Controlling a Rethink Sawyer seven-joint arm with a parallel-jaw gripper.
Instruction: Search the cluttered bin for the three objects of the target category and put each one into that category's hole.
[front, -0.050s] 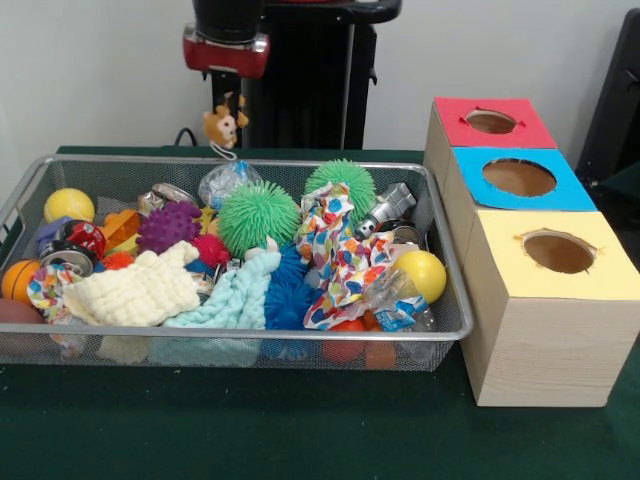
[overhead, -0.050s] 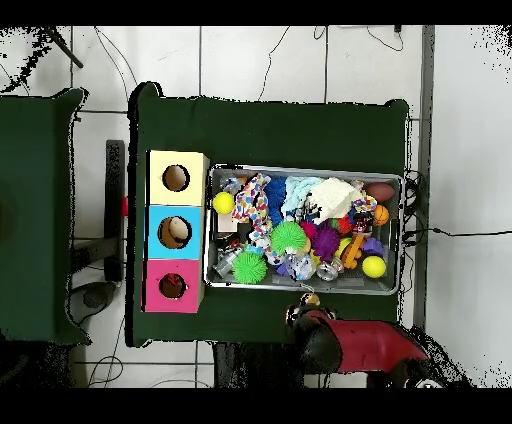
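Small plush toy held over the bin's far rim

My fingers (front, -0.050s: 226, 98) clench a small tan plush animal (front, -0.050s: 222, 126) above the wire mesh bin (front, -0.050s: 440, 330)'s far rim, open air all around.

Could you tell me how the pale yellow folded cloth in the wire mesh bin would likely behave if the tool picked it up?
The pale yellow waffle-textured cloth is probably floppy: it drapes over the items beneath it. It looks light and would likely sag or unfold when lifted. Its edge overlaps the light blue fuzzy cloth, so that might drag along.
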